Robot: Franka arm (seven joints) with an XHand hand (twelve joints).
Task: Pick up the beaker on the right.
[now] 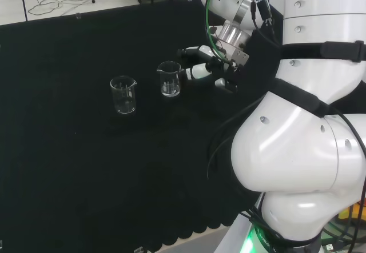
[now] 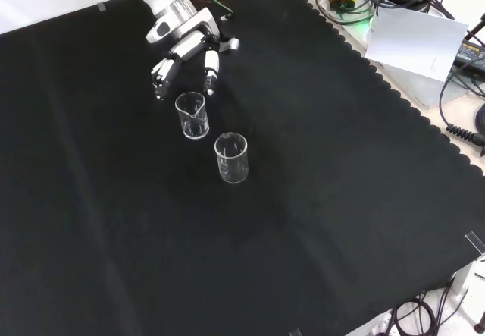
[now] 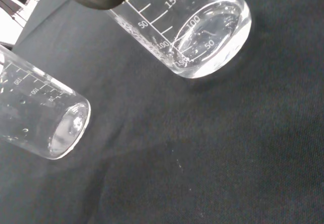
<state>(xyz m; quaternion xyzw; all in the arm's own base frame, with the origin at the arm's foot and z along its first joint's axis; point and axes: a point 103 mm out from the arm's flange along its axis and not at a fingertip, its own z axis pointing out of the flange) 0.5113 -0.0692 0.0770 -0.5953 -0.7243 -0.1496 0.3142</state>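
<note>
My robot hand [image 1: 207,69] hangs just beside the nearer beaker [image 1: 169,79], fingers [image 2: 210,68] spread apart and reaching toward its rim, gripping nothing yet. That beaker, the right one in the head view, stands upright on the black tabletop [image 1: 68,167] directly in front of my fingertips; I cannot tell whether any of them touches the glass. The other beaker [image 1: 123,95] stands just beyond it, farther from my robot hand, the 2 apart. I judge my target light, rigid and breakable, with smooth clear walls that could slip. It holds a little clear liquid. I would wrap fingers and thumb around the mid wall below the spout, opposite sides, and lift straight up so it does not knock its neighbour
</note>
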